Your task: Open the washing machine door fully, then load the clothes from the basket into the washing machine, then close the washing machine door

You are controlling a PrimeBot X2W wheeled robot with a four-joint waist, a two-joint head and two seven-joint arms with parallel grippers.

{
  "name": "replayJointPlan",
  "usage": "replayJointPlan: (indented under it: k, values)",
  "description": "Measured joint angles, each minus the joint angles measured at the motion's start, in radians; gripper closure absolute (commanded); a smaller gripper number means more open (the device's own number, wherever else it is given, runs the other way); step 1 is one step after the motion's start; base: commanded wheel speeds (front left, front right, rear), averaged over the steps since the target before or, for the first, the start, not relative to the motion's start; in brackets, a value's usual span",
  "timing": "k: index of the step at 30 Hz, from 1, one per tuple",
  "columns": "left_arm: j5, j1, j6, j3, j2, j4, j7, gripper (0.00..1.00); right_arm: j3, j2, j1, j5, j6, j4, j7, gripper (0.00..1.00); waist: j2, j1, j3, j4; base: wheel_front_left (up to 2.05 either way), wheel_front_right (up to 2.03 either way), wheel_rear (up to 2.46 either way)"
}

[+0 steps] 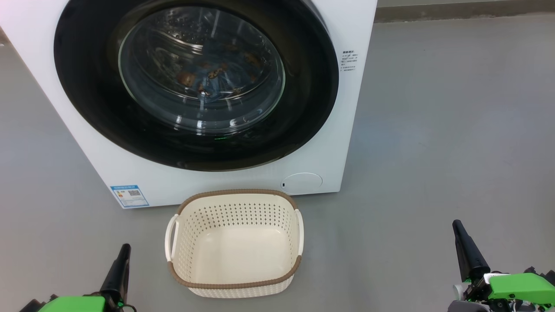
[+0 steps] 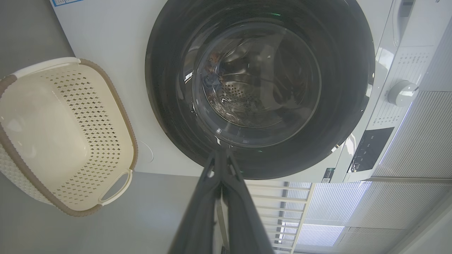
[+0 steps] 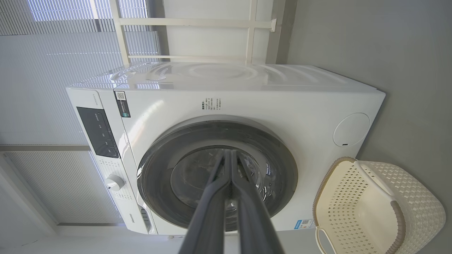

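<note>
Found washing machine door shut against the washing machine front, blue patterned cloth behind its glass. Noted basket standing on smooth grey floor just before the machine's bottom edge, below the round flap. Logged left gripper and right gripper both closed on nothing, flanking basket, well apart. Saw slatted blinds beyond machine top.
</note>
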Motion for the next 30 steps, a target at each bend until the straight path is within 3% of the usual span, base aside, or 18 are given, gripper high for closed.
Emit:
replayJointPlan:
  k: [30]
  values:
    - [0.000,0.000,0.000,0.000,0.000,0.000,0.000,1.00,-0.006,0.005,-0.001,-0.003,0.000,0.001,0.004,1.00,0.0000,0.0000,0.000,0.000,0.00,0.00,0.00]
